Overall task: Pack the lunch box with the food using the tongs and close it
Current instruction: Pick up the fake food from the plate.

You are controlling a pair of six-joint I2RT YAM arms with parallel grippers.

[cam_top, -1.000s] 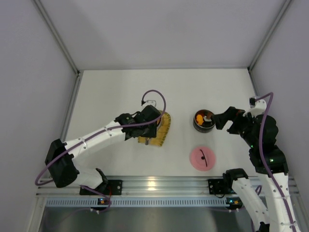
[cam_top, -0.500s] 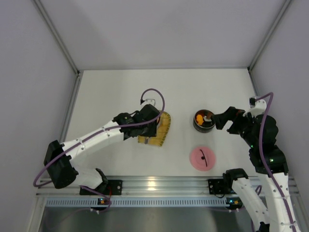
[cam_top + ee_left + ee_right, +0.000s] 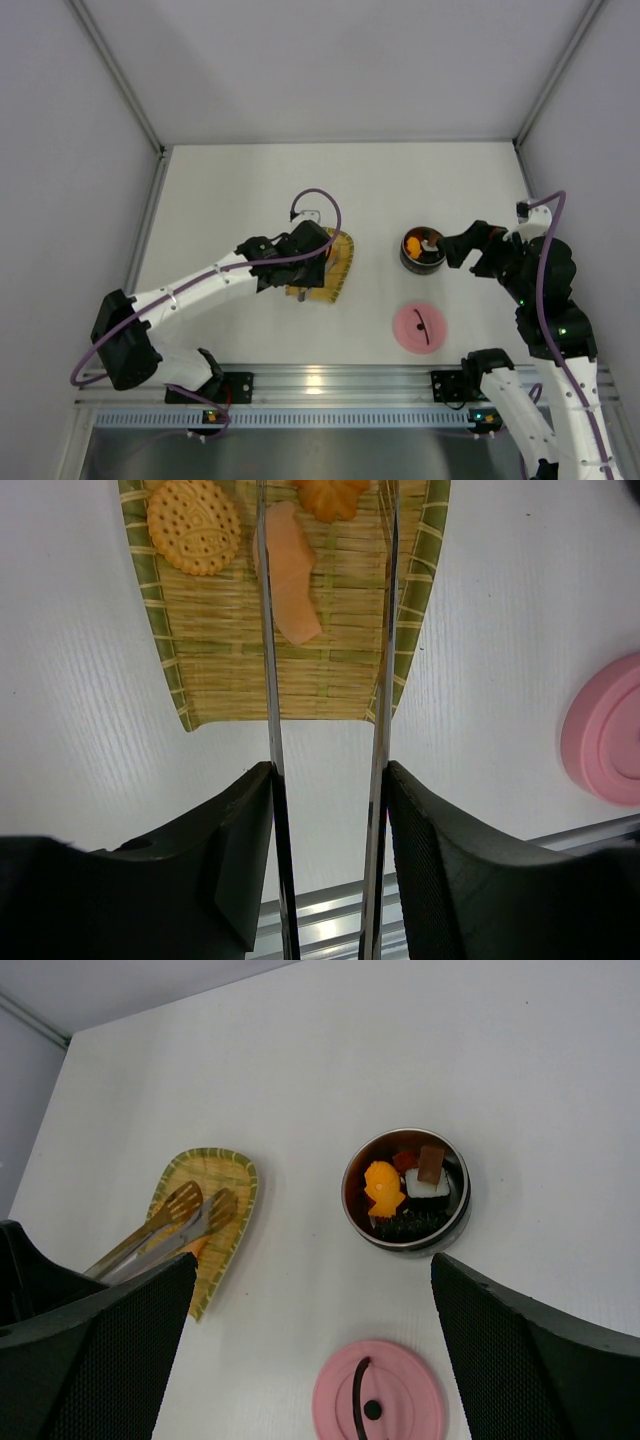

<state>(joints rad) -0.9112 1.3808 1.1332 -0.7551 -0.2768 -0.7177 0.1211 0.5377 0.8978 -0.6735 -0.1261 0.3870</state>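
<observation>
My left gripper [image 3: 328, 780] holds the tongs [image 3: 268, 660] with its jaws partly open, one finger pressing each silvery arm. The tong arms reach out over the yellow woven tray [image 3: 300, 680], either side of a salmon-pink food piece [image 3: 295, 590]. A round biscuit [image 3: 194, 525] and an orange cookie [image 3: 332, 495] also lie on the tray. The lunch box [image 3: 408, 1245] stands open with an orange fish [image 3: 382, 1188], a white-and-brown piece [image 3: 430, 1175] and a black piece [image 3: 410, 1224] inside. Its pink lid [image 3: 378, 1397] lies flat nearer the arms. My right gripper [image 3: 313, 1260] hangs open and empty beside the lunch box [image 3: 422, 249].
Grey walls enclose the white table on three sides. The aluminium rail [image 3: 330, 380] with both arm bases runs along the near edge. The left arm [image 3: 200, 290] stretches diagonally to the tray [image 3: 340, 265]; the lid [image 3: 420, 327] sits between the box and the rail.
The left jaws have widened a little, letting the tong arms spread apart over the tray. The left wrist shifted slightly. The right arm has not moved.
</observation>
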